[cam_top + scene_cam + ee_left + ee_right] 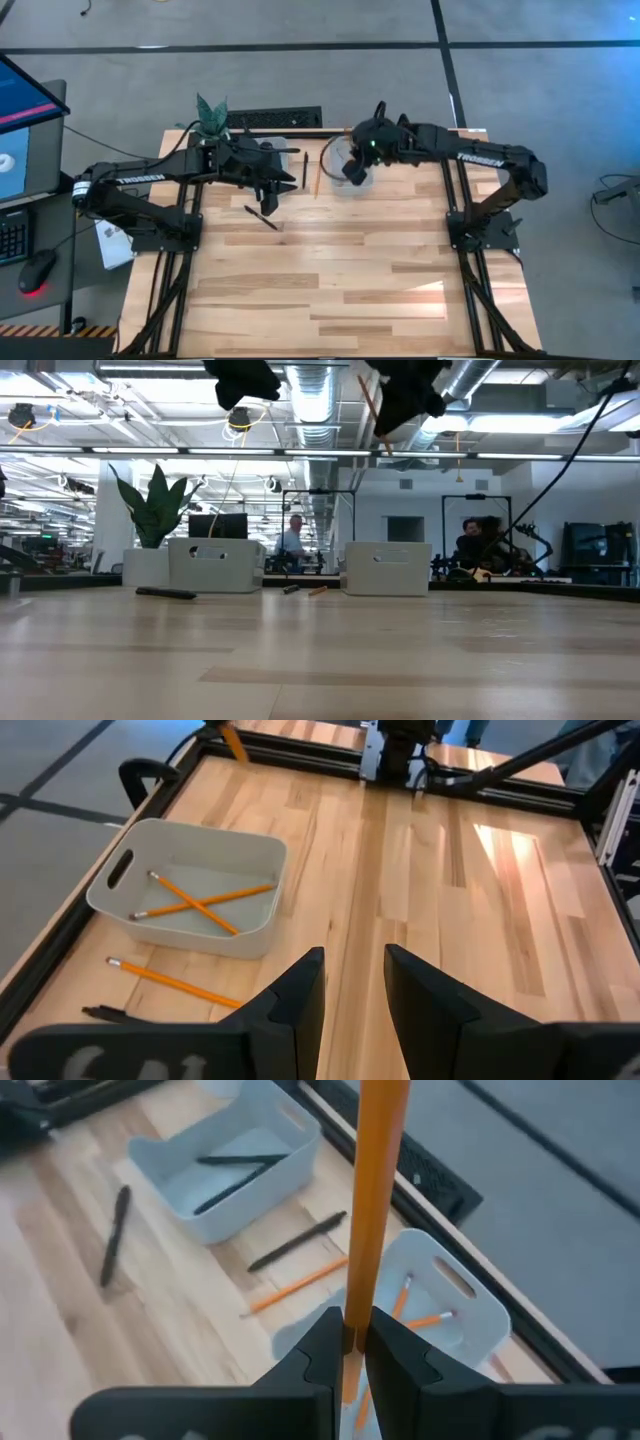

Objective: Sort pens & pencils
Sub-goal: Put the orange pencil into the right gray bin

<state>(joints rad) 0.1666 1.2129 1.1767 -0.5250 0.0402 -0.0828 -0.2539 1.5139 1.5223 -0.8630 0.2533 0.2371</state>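
Wooden table (pixel 330 290), two white bins (pixel 190 885), loose pens (pixel 262 217), one pencil (pixel 175 983)

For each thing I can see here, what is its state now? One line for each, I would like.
Right gripper: shut on a pencil, above the pencil bin.
Left gripper: jaws open, empty.
Pencil bin: holds two pencils.
Pen bin: holds two pens.
Loose pencil: lying on the table between the bins.
Loose pens: two, lying on the table.
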